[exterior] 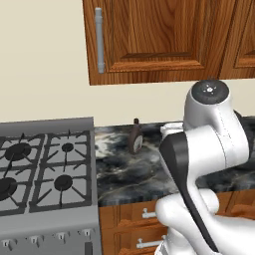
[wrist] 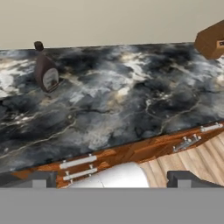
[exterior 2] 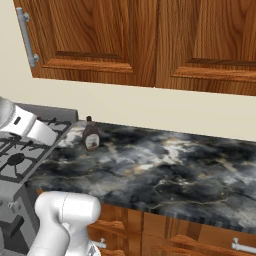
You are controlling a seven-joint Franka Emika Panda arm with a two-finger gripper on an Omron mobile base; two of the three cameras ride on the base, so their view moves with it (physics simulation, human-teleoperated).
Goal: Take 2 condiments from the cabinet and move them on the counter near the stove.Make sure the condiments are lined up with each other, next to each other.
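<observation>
Hand view: dark grey-brown bottle, one item, upright on the marble bench, far left, close to the wall. Left base view: same bottle just right of the stove; cabinet above, doors shut, bar handle at the left edge.

Pincer: released, jaws wide, nothing between them, well back from the bottle, over the bench's near edge.

Status, judged: one condiment placed; ketchup presumably behind the shut doors.

Handling note: pull the bar handle along the door's swing, clear the door fully before reaching in, then set the ketchup just beside the dark bottle, level with it, not knocking it.
</observation>
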